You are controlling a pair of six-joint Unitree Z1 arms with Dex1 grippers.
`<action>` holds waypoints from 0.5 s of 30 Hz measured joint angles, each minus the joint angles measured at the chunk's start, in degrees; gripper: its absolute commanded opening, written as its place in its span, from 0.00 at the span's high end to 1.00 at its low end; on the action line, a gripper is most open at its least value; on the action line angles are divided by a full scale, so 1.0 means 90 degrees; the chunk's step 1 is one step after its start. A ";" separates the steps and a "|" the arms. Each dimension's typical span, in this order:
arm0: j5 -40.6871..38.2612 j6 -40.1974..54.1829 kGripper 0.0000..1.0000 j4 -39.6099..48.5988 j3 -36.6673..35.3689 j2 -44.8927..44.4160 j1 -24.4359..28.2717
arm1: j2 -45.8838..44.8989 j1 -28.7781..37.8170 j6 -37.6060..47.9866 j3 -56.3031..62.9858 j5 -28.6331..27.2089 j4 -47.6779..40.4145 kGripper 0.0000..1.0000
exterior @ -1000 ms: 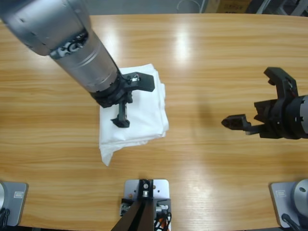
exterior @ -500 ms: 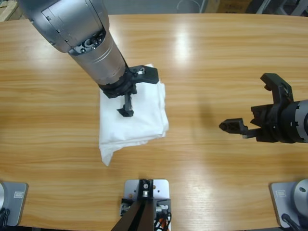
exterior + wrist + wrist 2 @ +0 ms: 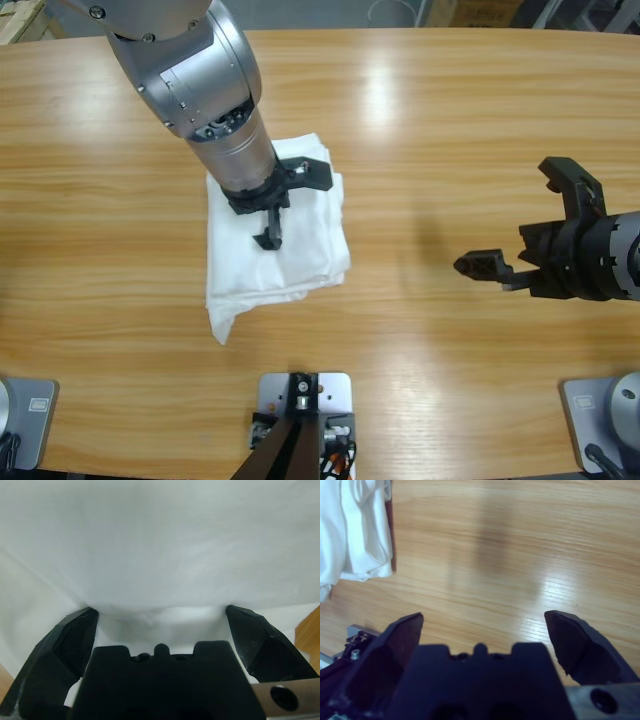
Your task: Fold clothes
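Note:
The clothes (image 3: 300, 250) are one folded white bundle lying left of the table's middle, with a loose corner trailing toward the front edge. My left gripper (image 3: 296, 205) hangs open right over the bundle, one jaw near its far edge and one above its centre. In the left wrist view the white cloth (image 3: 160, 545) fills the picture between the spread jaws of the left gripper (image 3: 160, 615), with nothing held. My right gripper (image 3: 520, 220) stands open over bare wood at the right, well apart from the bundle. The right wrist view shows the right gripper (image 3: 482, 625) empty and the bundle (image 3: 355, 530) at the top left.
The wooden table (image 3: 430, 110) stretches bare around the bundle and between the two arms. The left arm's large silver body (image 3: 190, 60) covers the table's far left part. Wood shows at the lower right corner (image 3: 307, 630) of the left wrist view.
The left arm has swung right and toward the far side, and its gripper has shifted slightly right over the bundle. The right gripper has drifted a little left. The bundle has not moved.

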 measured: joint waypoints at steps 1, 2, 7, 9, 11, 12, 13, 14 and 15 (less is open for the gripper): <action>0.0006 -0.0001 0.00 -0.0028 0.0014 0.0009 0.0000 | 0.0000 0.0000 0.0000 0.0000 0.0000 0.0000 0.00; 0.0015 -0.0010 0.00 -0.0048 0.0023 0.0021 0.0000 | 0.0000 0.0000 0.0000 0.0000 0.0000 0.0000 0.00; 0.0175 -0.0277 0.00 -0.0086 0.0023 0.0096 0.0056 | -0.0001 0.0000 0.0000 0.0003 0.0000 0.0000 0.00; 0.0244 -0.0432 0.00 -0.0113 0.0021 0.0130 0.0157 | -0.0001 0.0000 0.0000 0.0012 0.0000 0.0000 0.00; 0.0251 -0.0600 0.00 -0.0138 0.0003 0.0167 0.0358 | -0.0001 0.0000 0.0000 0.0023 0.0000 0.0000 0.00; 0.0251 -0.0699 0.00 -0.0148 -0.0015 0.0188 0.0480 | -0.0002 0.0000 0.0000 0.0023 0.0000 0.0000 0.00; 0.0251 -0.0776 0.00 -0.0154 -0.0038 0.0207 0.0613 | -0.0002 0.0000 0.0000 0.0023 0.0000 0.0000 0.00; 0.0251 -0.0840 0.00 -0.0159 -0.0057 0.0224 0.0758 | -0.0002 0.0000 0.0000 0.0024 0.0000 0.0000 0.00; 0.0251 -0.0937 0.00 -0.0168 -0.0068 0.0234 0.0905 | -0.0002 0.0000 0.0000 0.0024 0.0000 0.0000 0.00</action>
